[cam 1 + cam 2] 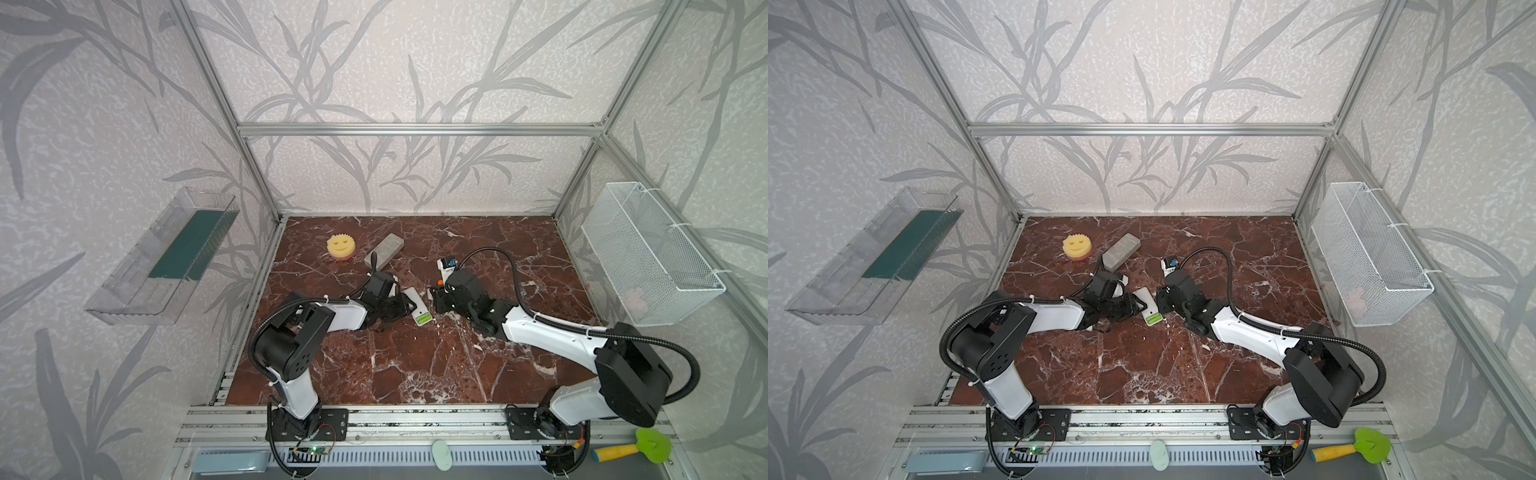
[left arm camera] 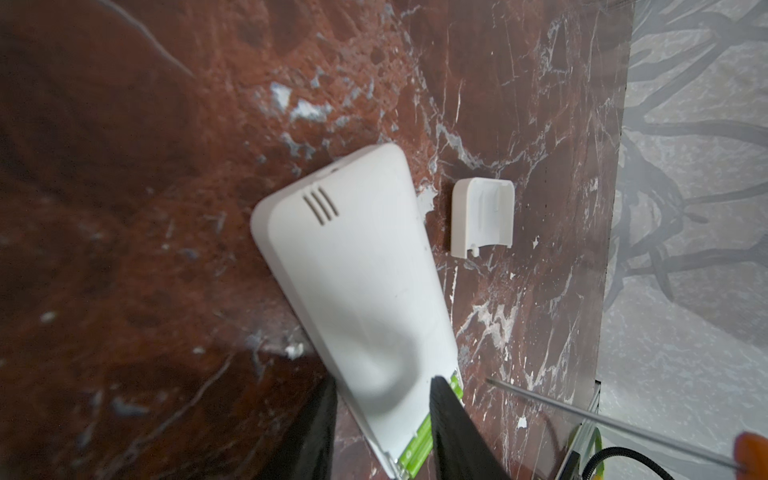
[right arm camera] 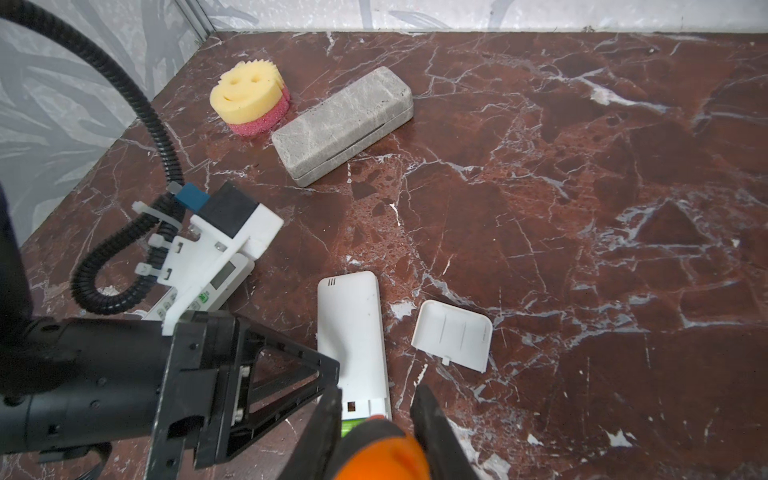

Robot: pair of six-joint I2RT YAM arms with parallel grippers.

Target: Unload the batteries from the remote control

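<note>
You see only slivers of the batteries (image 2: 417, 441) (the edge crops them); the camera mount (image 3: 208, 249) half hides another remote (image 3: 226, 273).

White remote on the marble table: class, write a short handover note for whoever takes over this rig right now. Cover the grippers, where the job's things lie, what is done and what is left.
Left gripper: closed on the white remote, which lies face down.
Right gripper: shut on an orange tool, poised at the remote's battery end.
Battery cover: off, lying beside the remote.
Batteries: lime green, in the open compartment.
Done: cover removed.
Left: lift the batteries out. A second remote lies face up, partly hidden under the left arm's wrist; its batteries cannot be seen.
</note>
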